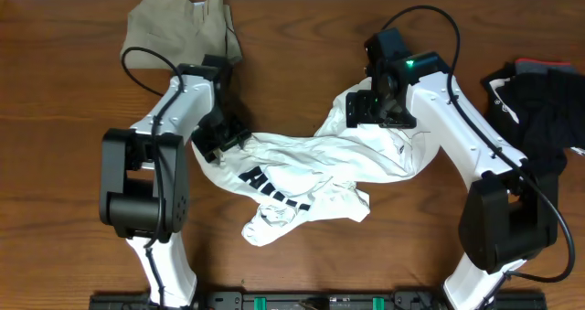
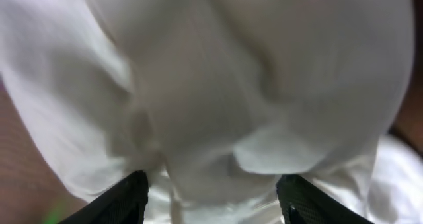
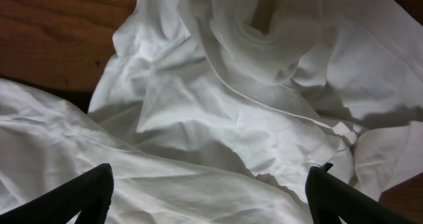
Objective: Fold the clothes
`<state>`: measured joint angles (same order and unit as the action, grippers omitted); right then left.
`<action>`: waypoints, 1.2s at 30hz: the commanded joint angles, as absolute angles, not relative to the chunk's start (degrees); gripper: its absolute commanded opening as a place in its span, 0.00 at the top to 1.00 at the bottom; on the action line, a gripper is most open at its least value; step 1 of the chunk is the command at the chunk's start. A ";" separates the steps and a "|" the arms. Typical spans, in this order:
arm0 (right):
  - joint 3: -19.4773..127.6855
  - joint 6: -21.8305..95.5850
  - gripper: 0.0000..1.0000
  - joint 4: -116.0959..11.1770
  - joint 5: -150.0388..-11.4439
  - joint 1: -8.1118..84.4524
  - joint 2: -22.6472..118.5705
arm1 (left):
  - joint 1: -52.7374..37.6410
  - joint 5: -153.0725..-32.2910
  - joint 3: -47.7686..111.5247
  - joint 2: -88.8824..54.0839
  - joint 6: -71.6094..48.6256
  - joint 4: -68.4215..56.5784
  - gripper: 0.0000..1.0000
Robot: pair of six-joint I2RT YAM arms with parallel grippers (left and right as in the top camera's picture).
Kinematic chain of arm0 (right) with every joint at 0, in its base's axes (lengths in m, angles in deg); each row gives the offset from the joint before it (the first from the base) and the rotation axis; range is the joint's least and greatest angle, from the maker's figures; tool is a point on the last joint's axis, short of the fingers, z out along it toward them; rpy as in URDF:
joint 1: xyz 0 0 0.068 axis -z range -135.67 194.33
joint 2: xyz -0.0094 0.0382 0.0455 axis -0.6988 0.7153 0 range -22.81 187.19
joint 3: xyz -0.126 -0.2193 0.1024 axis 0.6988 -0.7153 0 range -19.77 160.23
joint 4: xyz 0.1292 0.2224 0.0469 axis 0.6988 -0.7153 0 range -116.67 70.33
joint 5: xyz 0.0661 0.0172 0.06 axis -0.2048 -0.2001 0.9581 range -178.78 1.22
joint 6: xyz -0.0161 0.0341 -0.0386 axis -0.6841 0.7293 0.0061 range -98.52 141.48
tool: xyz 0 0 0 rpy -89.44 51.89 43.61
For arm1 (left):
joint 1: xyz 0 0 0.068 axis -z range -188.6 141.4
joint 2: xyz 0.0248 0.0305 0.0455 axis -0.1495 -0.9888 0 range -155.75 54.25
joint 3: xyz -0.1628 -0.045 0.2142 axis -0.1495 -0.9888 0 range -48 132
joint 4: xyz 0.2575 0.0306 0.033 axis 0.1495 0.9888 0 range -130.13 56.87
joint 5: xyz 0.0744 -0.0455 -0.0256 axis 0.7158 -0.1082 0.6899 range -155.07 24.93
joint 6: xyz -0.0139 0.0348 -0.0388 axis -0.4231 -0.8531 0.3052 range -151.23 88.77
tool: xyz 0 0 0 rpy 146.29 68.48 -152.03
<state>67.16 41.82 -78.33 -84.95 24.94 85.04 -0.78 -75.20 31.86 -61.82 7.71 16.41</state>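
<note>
The white T-shirt (image 1: pixel 311 168) lies crumpled on the desk (image 1: pixel 55 164), strung in a rumpled ridge between the two sets of jaws, with its black block print face-up nearer the left jaws. The left jaws stand partly apart at the shirt's edge with cloth bulging into their gap; the view is blurred, and we see no clamp on it. The right jaws are spread wide just above a heap of folds, holding nothing. We judge the cotton light, limp and apt to drag, so it wants a pinch on a hem or seam rather than the loose middle; the seam just ahead of the right jaws looks fair. The khaki trousers (image 1: pixel 178 22) sit just beyond the left jaws, and the black bundle (image 1: pixel 539 100) lies well off the right jaws' outer side; bare desk lies open elsewhere
</note>
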 commanded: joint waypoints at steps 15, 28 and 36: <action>67.05 41.60 0.15 -74.59 -85.76 24.52 85.22 | -1.57 -74.52 31.73 -61.58 6.97 15.90 0.89; 65.20 45.20 0.19 -65.67 -85.50 23.25 89.98 | -1.57 -74.52 31.73 -61.58 6.94 15.90 0.94; 65.20 58.17 0.27 -61.74 -86.74 19.84 91.80 | -1.55 -74.52 31.73 -61.58 6.94 16.03 0.94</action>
<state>65.52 51.30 -62.44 -85.58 21.26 91.45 -1.44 -75.20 31.81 -61.82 7.34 15.71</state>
